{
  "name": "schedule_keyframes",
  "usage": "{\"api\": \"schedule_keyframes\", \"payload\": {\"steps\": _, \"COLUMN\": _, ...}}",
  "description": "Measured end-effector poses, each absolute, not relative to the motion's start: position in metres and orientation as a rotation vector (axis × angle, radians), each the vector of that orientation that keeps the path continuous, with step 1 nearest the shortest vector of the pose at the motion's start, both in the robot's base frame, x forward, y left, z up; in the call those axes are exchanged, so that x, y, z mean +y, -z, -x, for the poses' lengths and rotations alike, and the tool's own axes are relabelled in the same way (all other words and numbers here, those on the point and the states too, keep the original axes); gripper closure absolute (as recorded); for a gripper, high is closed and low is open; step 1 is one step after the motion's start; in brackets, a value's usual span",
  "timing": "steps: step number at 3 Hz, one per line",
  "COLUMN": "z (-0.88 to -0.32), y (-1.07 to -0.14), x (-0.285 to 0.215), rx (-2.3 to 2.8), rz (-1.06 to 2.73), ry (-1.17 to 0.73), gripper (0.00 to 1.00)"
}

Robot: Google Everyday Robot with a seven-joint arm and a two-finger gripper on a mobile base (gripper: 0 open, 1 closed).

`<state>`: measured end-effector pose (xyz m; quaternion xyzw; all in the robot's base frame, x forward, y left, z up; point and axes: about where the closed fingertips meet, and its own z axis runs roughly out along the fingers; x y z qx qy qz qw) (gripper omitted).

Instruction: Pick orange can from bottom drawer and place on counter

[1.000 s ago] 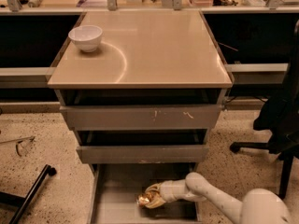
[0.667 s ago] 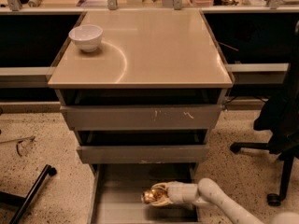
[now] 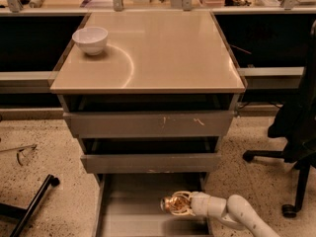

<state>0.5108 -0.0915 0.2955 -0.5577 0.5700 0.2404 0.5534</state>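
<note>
The gripper (image 3: 174,205) sits low in the view, inside the open bottom drawer (image 3: 133,201), toward its right side. The fingers (image 3: 186,197) are clenched around the orange can (image 3: 171,203), which lies on its side between them, with its shiny end pointing left. The can is lifted clear of the drawer floor.

The white arm (image 3: 238,214) enters from the lower right and reaches left to the fingers.

Directly above the fingers are the fronts of the middle drawer (image 3: 150,162) and the top drawer (image 3: 148,124), both pulled slightly out. Higher still is the beige desk (image 3: 163,48). A white bowl (image 3: 90,39) stands upright on the desk's far left corner, well apart from the fingers. A dark office chair (image 3: 296,127) stands on the speckled floor (image 3: 44,152), to the right of the fingers.
</note>
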Motion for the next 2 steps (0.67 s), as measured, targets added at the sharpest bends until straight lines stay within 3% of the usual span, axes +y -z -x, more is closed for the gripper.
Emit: {"api": "schedule_keyframes", "payload": {"steps": 2, "z": -0.520, "y": -0.333, "x": -0.094, "rx": 1.326, "rz": 1.319, "ry": -0.549, "gripper": 1.00}}
